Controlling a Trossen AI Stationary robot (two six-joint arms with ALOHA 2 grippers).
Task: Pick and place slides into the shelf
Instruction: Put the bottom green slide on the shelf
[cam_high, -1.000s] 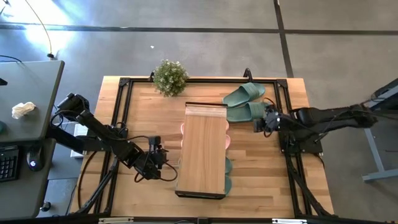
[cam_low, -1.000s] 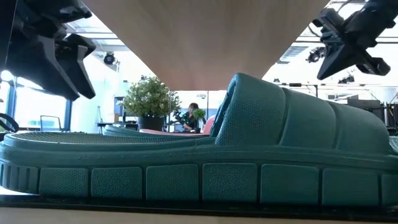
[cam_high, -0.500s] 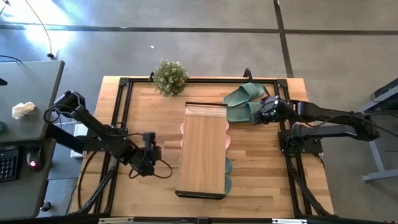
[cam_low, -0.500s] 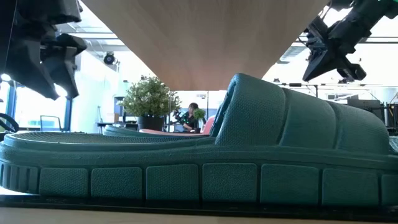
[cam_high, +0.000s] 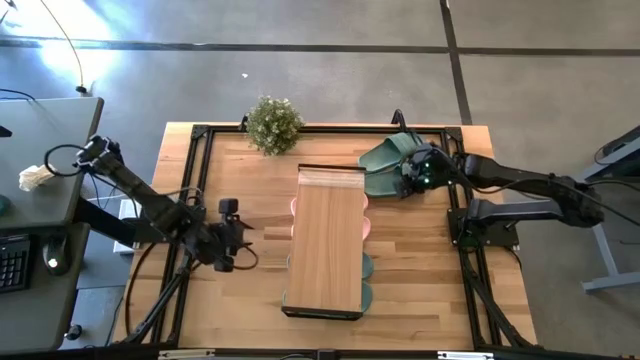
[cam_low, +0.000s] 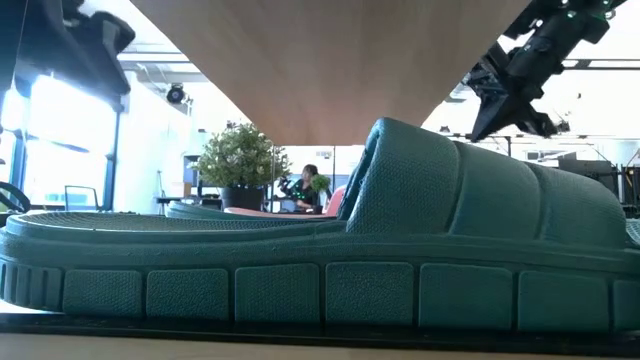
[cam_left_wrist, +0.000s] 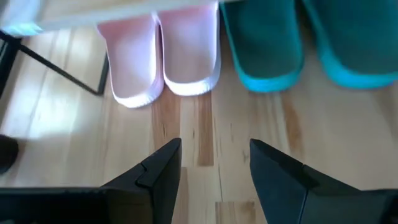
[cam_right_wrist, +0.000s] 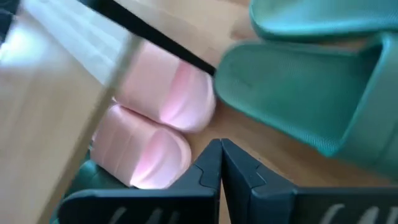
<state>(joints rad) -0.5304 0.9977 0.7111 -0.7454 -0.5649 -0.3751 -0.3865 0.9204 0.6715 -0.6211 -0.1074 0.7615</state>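
Observation:
The shelf (cam_high: 325, 240) stands mid-table, long side running near to far. A pale pink pair of slides (cam_left_wrist: 163, 59) and a green pair (cam_left_wrist: 305, 43) lie on its lower tier, ends sticking out past the plank. Two more green slides (cam_high: 392, 165) lie flat on the table by the shelf's far right corner. My left gripper (cam_high: 238, 252) hovers open to the left of the shelf, above bare wood. My right gripper (cam_high: 405, 180) is shut and hangs over the nearer loose green slide (cam_right_wrist: 298, 93), touching nothing. In the low view one green slide (cam_low: 320, 250) fills the foreground.
A potted plant (cam_high: 273, 124) stands at the far edge, left of the shelf. A black frame (cam_high: 190, 180) runs around the tabletop. Bare wood lies between the shelf and my left arm. A desk with a keyboard and mouse (cam_high: 40, 250) stands off the left edge.
My left gripper has drawn back from the shelf toward the table's left edge and risen, still open. My right gripper has swung toward the table's left and far edge, over the loose green slides, rolling as it went, still shut. No slide has moved.

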